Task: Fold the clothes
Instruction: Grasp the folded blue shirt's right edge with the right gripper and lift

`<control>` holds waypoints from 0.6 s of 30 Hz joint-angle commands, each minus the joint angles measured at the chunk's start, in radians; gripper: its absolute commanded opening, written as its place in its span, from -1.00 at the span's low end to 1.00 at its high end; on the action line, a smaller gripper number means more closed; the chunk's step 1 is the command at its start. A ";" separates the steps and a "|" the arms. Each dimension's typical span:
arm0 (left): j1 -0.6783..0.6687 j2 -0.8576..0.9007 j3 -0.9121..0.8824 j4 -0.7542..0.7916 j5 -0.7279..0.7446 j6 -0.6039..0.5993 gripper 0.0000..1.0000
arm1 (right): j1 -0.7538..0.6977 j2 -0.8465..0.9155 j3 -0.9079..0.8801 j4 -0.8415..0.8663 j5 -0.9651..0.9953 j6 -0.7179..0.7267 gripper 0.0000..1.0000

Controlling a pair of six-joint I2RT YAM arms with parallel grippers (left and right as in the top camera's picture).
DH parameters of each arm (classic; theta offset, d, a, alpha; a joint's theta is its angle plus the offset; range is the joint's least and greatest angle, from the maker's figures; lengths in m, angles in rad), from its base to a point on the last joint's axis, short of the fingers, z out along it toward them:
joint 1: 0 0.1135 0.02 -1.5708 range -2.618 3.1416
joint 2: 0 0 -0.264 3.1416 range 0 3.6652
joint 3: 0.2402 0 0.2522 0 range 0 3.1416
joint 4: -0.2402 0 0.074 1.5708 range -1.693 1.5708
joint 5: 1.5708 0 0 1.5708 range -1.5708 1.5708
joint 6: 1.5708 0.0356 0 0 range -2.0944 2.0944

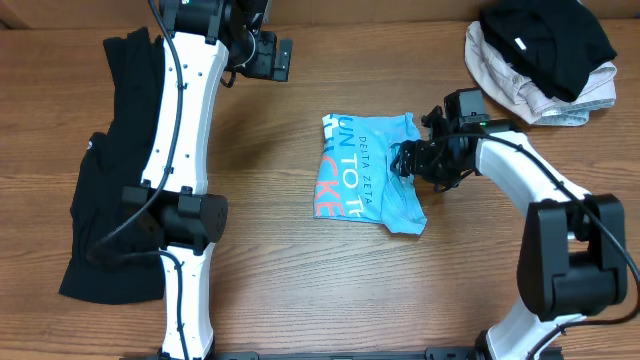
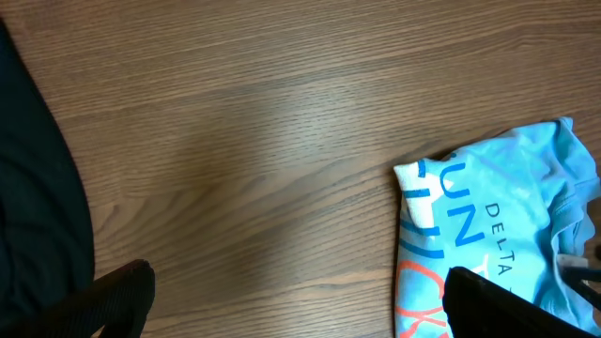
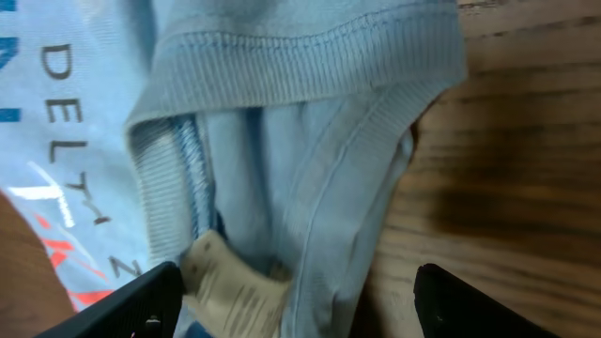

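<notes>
The light blue T-shirt (image 1: 362,168) lies folded into a small bundle in the middle of the table, white and red-orange lettering facing up. My right gripper (image 1: 404,160) is at its right edge. In the right wrist view its fingers (image 3: 296,305) are open, with the ribbed collar (image 3: 310,66) and white neck label (image 3: 230,286) between them. My left gripper (image 1: 272,58) is open and empty at the far side of the table, left of the shirt. Its view shows open fingers (image 2: 300,291) over bare wood, with the shirt (image 2: 498,216) to the right.
A black garment (image 1: 110,190) lies spread along the left side under my left arm and shows in the left wrist view (image 2: 38,188). A pile of black and beige clothes (image 1: 540,55) sits at the far right corner.
</notes>
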 commanded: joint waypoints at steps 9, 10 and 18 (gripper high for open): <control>0.004 0.000 -0.004 -0.006 -0.013 0.019 1.00 | 0.022 0.124 -0.002 0.046 -0.167 -0.061 0.50; 0.004 0.000 -0.004 -0.006 -0.013 0.019 1.00 | 0.026 0.134 -0.002 0.048 -0.192 -0.061 0.46; 0.004 0.000 -0.004 -0.007 -0.013 0.018 1.00 | 0.039 0.137 0.013 0.110 -0.458 -0.032 -0.53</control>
